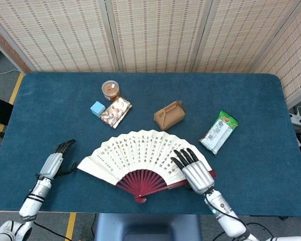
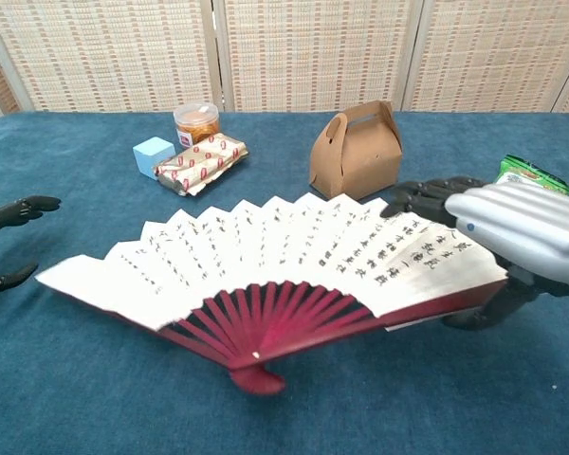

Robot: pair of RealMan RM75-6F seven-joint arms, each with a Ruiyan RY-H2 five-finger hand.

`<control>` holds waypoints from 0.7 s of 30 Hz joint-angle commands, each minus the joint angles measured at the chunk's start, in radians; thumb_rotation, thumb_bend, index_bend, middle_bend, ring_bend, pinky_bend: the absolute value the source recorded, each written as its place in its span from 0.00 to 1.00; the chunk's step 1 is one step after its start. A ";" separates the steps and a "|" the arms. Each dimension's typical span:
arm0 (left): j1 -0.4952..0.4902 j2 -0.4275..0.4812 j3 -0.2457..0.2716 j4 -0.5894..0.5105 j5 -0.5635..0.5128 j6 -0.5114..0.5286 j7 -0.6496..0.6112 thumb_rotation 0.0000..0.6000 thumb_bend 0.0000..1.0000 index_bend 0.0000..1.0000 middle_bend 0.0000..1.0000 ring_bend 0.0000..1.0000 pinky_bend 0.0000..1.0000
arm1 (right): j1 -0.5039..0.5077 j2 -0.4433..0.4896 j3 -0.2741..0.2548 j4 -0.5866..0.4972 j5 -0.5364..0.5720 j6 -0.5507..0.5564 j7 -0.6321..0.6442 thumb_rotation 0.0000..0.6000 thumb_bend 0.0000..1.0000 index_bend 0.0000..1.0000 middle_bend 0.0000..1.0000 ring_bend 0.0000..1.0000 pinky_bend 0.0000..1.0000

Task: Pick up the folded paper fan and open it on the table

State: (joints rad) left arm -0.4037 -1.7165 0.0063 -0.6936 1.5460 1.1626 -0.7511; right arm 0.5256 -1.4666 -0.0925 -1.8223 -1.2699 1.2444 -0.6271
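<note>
The paper fan point(image 1: 140, 153) is spread wide, cream leaf with black writing above dark red ribs, low over the blue table in front of me; its pivot point(image 2: 256, 377) points at the near edge. My right hand point(image 1: 195, 170) is letting go of the fan's right end. Its fingers point(image 2: 512, 227) lie over the leaf and the thumb curls under the outer rib. My left hand point(image 1: 54, 161) hovers a short way left of the fan's left tip, fingers point(image 2: 17, 206) apart, holding nothing.
Behind the fan stand a brown handled box point(image 1: 169, 115), a green snack packet point(image 1: 219, 131) to the right, and a red-and-white packet point(image 1: 115, 111), blue cube point(image 1: 97, 108) and round jar point(image 1: 111, 90) at the back left. The table's near edge point(image 1: 90, 210) is close.
</note>
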 commanded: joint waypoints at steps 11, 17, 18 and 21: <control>0.048 0.279 -0.018 -0.332 -0.018 0.093 0.070 1.00 0.44 0.00 0.00 0.00 0.00 | -0.063 0.298 -0.038 -0.210 0.058 0.046 -0.034 1.00 0.06 0.00 0.00 0.00 0.00; 0.176 0.513 0.051 -0.618 0.172 0.444 0.204 1.00 0.45 0.00 0.00 0.00 0.00 | -0.335 0.368 -0.122 -0.050 -0.279 0.455 0.230 1.00 0.06 0.00 0.00 0.00 0.00; 0.197 0.528 0.049 -0.630 0.186 0.488 0.270 1.00 0.45 0.00 0.00 0.00 0.00 | -0.376 0.366 -0.123 -0.007 -0.284 0.508 0.247 1.00 0.06 0.00 0.00 0.00 0.00; 0.250 0.524 0.043 -0.630 0.145 0.510 0.462 1.00 0.46 0.00 0.00 0.00 0.00 | -0.460 0.341 -0.107 0.136 -0.239 0.573 0.325 1.00 0.06 0.00 0.00 0.00 0.00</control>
State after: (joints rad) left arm -0.2545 -1.2748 0.0323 -1.2536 1.6573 1.5861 -0.5158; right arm 0.2443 -1.1427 -0.1773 -1.8802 -1.4764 1.6388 -0.4626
